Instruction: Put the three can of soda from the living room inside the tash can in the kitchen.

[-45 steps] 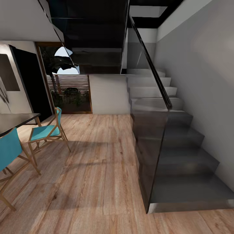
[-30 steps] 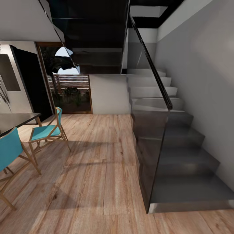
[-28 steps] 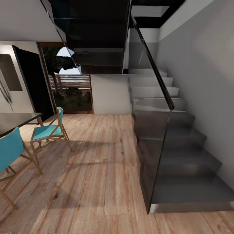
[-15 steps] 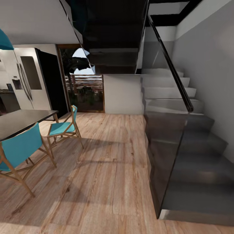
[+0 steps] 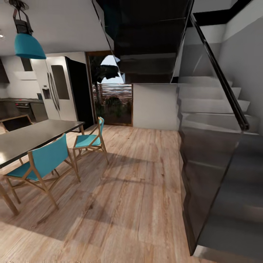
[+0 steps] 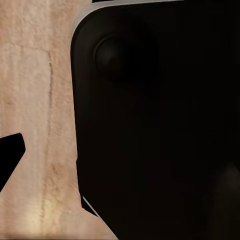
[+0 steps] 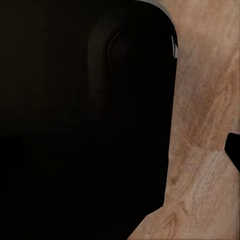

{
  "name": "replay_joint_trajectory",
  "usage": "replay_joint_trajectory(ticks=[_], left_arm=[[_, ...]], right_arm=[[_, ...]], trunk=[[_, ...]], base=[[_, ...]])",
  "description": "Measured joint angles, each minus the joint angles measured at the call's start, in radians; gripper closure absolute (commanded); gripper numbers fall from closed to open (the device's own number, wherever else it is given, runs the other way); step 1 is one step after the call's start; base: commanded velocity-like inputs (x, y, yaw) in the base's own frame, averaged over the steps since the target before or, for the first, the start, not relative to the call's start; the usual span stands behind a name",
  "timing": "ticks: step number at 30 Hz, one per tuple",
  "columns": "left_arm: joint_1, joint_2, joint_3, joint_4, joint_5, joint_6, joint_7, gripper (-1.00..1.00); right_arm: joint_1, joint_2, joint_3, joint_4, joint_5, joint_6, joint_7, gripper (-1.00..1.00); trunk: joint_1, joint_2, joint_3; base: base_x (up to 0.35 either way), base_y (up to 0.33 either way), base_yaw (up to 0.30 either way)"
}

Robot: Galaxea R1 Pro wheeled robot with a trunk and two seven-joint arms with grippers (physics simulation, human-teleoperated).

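Transit leg. You are looking across a plank floor (image 5: 128,190) toward a dining table (image 5: 33,137) with 2 teal chairs: near one (image 5: 44,162), far one (image 5: 89,140). A teal pendant lamp (image 5: 28,45) hangs above the table. Past it stand a steel fridge (image 5: 54,93) and a dark kitchen counter (image 5: 20,106), so the kitchen lies ahead on the robot's left. A glazed door (image 5: 113,95) sits at the far wall. A grey staircase (image 5: 219,146) with a glass side panel (image 5: 204,175) and black handrail (image 5: 223,76) takes up the right.

No soda can and no trash can is visible here; you cannot place either from these views.

Both wrist views look down at the floor past a large black rounded body (image 6: 160,120), (image 7: 85,115), probably the robot's own base or trunk. A black tip shows at each picture's edge (image 6: 10,155), (image 7: 234,150), likely a finger. You cannot tell whether either tool is apart, together, or clamped on anything.

For this step:
- Steer down the open lane between the far chair and the glass panel.
- Give the panel's lower corner room; glass is easy to misjudge.
- Swing left now, clear of the chair legs.
- Keep both arms tucked low.
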Motion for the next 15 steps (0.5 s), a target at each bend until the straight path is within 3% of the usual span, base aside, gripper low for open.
replay_joint_trajectory(ticks=[15], left_arm=[[0.000, 0.000, 0.000, 0.000, 0.000, 0.000, 0.000, -1.00]], right_arm=[[0.000, 0.000, 0.001, 0.000, -0.001, 0.000, 0.000, -1.00]], trunk=[[0.000, 0.000, 0.000]], base=[[0.000, 0.000, 0.292]])
